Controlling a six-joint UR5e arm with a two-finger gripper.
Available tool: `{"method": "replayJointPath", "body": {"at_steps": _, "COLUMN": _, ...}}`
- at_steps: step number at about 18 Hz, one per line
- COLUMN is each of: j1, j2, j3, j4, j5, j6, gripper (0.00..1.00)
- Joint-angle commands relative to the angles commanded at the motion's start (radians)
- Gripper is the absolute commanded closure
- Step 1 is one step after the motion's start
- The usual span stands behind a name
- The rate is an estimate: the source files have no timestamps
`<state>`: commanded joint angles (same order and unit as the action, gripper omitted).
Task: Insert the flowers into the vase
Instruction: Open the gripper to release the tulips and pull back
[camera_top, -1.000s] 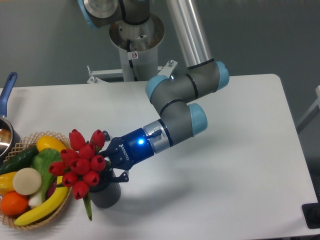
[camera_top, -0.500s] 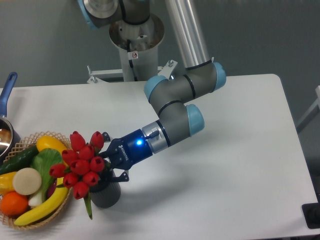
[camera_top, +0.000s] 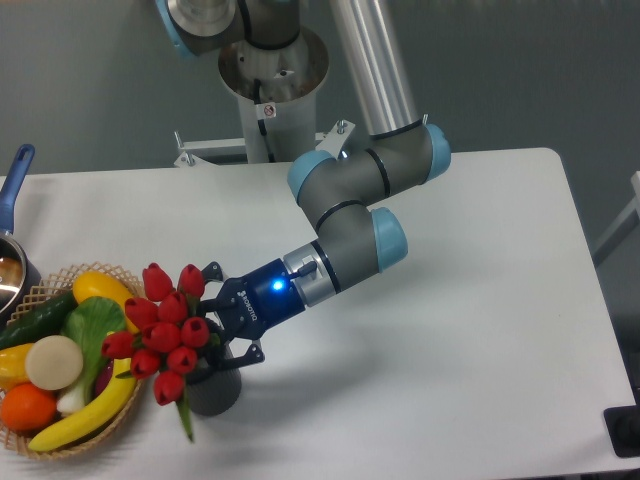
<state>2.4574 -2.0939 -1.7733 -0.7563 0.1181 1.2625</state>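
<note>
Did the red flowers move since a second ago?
Yes. The flowers dropped a little lower over the vase, judged against the still wicker basket. The gripper fingers look spread now.

tulip buds (camera_top: 160, 330): glossy red, plastic-looking | vase (camera_top: 212, 392): matt dark grey | basket (camera_top: 112, 420), near left: woven wicker, rough | fruit and vegetables (camera_top: 55, 365): smooth, shiny plastic | table (camera_top: 450, 330): smooth matt white | arm (camera_top: 345, 190): matt grey shells, brushed metal tube | gripper (camera_top: 218, 325): black, blue glossy band
</note>
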Motion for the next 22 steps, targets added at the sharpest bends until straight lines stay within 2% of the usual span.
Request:
{"method": "replayJointPath", "body": {"at_steps": 2, "j1": 0.006, "j2": 0.005, "j3": -0.002, "j4": 0.002, "j5": 0.046, "j6": 0.0, "gripper": 0.0}}
{"method": "replayJointPath", "body": {"at_steps": 7, "j1": 0.029, "j2": 0.031, "j3": -0.002, "j4": 0.005, "j5": 0.067, "j6": 0.012, "gripper": 0.0}}
{"method": "replayJointPath", "body": {"at_steps": 13, "j1": 0.069, "j2": 0.112, "j3": 0.003, "j4": 0.006, "j5": 0.23, "j6": 0.055, "gripper": 0.0}}
{"method": "replayJointPath", "body": {"at_steps": 17, "j1": 0.092, "j2": 0.135, "j3": 0.014, "j4": 0.008, "j5": 0.464, "j6": 0.156, "gripper": 0.0}}
{"method": "replayJointPath", "body": {"at_steps": 20, "j1": 0.118, "j2": 0.198, "j3": 0.006, "j4": 0.006, "j5": 0.644, "j6": 0.169, "gripper": 0.0}}
{"method": "replayJointPath", "body": {"at_steps": 22, "j1": 0.127, "j2": 0.242, "j3": 0.002, "j4": 0.002, "j5": 0.724, "j6": 0.158, "gripper": 0.0}}
